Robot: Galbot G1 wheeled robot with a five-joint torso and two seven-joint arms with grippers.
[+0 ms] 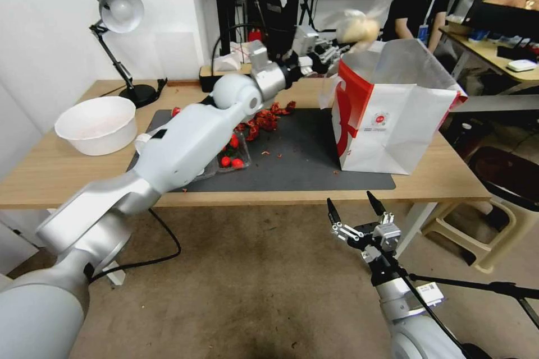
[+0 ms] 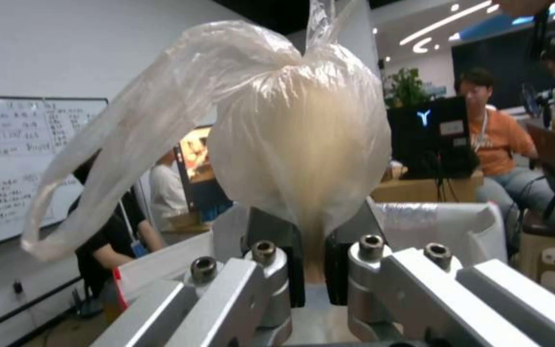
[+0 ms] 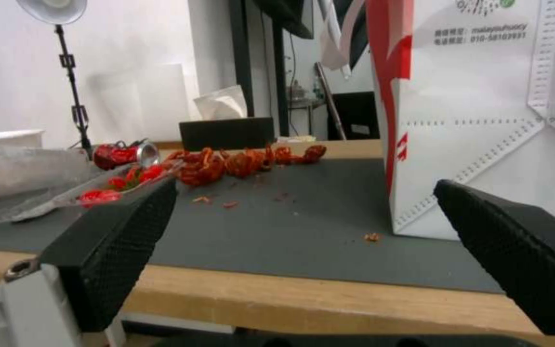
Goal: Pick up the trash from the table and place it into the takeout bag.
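Bagged beige lump (image 1: pixel 357 28) in thin clear plastic hangs in the air above the back rim of the large boxy white paper takeout bag with red sides (image 1: pixel 393 123), pinched by our left gripper (image 1: pixel 330 50) at the end of an arm stretched across the table. In the left wrist view the lump (image 2: pixel 303 140) stands with its long axis running straight out from the fingers (image 2: pixel 290 270), the knotted top farthest from them and a loose plastic tail drooping to one side; the black pads are pressed against its lower end. That view also shows the silvery foil lining at the bag's open mouth (image 2: pixel 431 221) just past the lump.

Our right gripper (image 1: pixel 357 208) hangs low in front of the wide light-wood table (image 1: pixel 56 179), fingers spread wide and holding nothing. Its wrist view looks along the dark grey mat (image 3: pixel 303 212) at table height, catching the crushed red can (image 3: pixel 123 154) lying on its side at the mat's far end, the scattered red scraps (image 3: pixel 245 161) beside it, and the bag's white wall (image 3: pixel 483 120) standing on the mat.
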